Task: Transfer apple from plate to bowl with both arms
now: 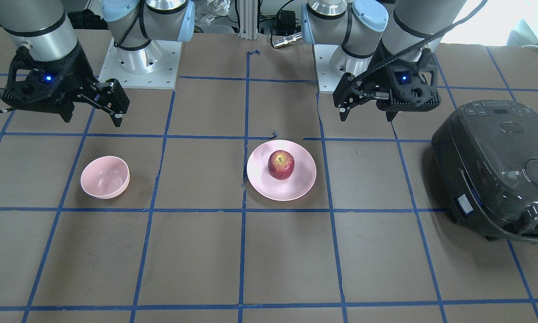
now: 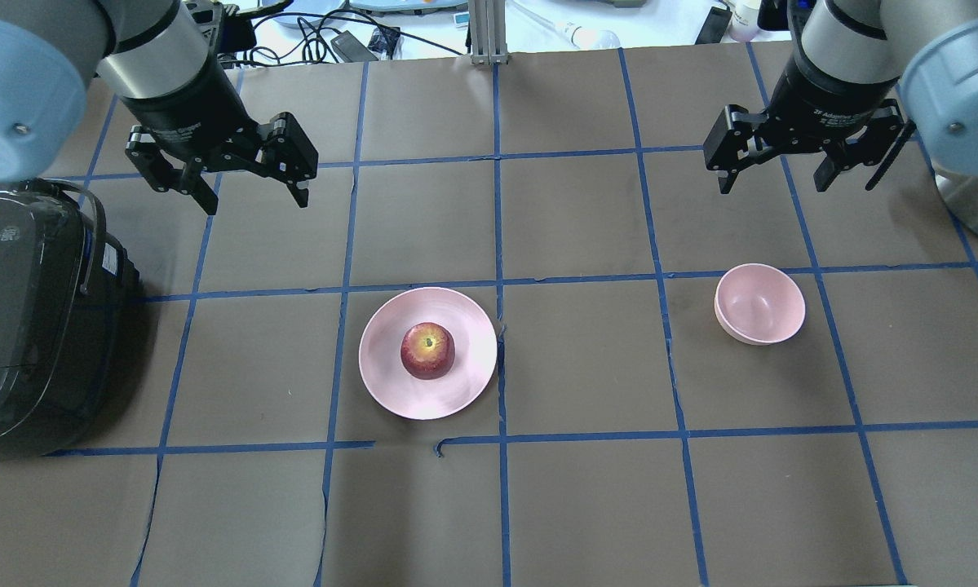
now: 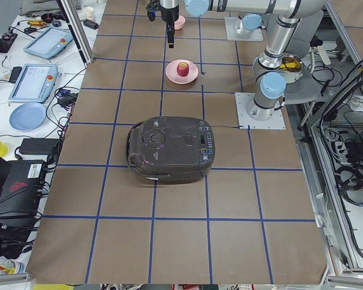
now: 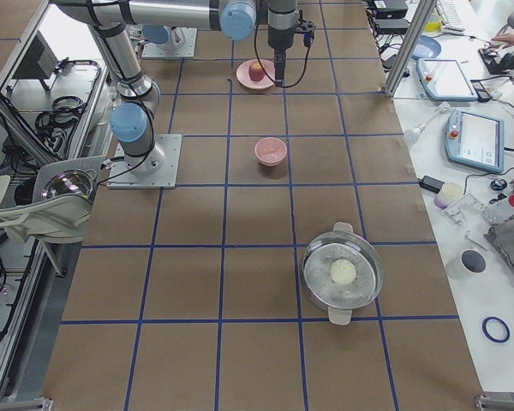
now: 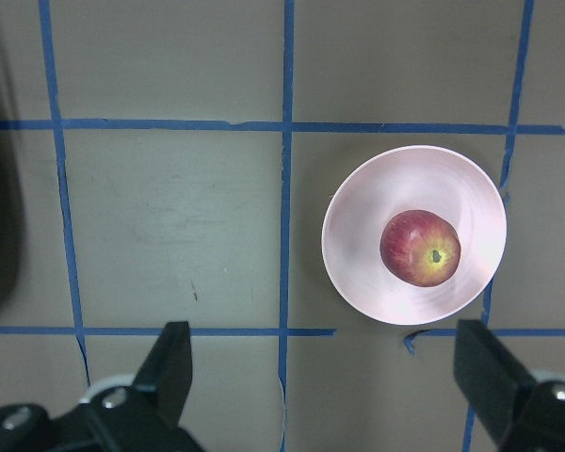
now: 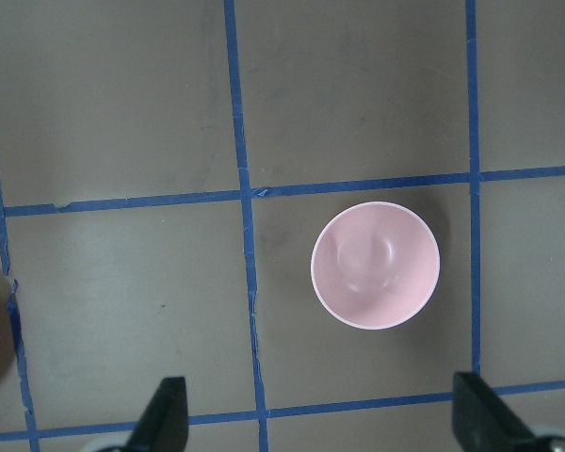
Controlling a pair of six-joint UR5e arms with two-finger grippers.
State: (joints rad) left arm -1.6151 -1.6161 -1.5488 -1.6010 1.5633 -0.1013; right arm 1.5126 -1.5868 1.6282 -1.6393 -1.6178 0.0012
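The left end effector point(image 2: 254, 200) hung above the counter point(image 2: 586, 505) with its two fingers spread wide and nothing between them. The apple point(image 2: 427, 350) sat stem-dimple up near the middle of the plate point(image 2: 382, 383), well below this end effector and clear of its fingertips. In the left wrist view the apple point(image 5: 420, 248) and plate point(image 5: 358, 254) lay ahead of the fingers point(image 5: 169, 367), nearer the one on that view's right. A dark rice cooker point(image 2: 24, 326) stood on the counter on the outer side of the left end effector, away from the plate.

The right end effector point(image 2: 772, 186) was likewise raised and wide open, gripping nothing. The bowl point(image 2: 759, 303) stood upright on the counter below it, well apart from the fingertips. In the right wrist view the bowl point(image 6: 375, 266) lay ahead of the spread fingers point(image 6: 165, 414), within the span between them. The plate lay on the inner side of the right end effector, between the two end effectors, and the bowl and plate stood well apart.
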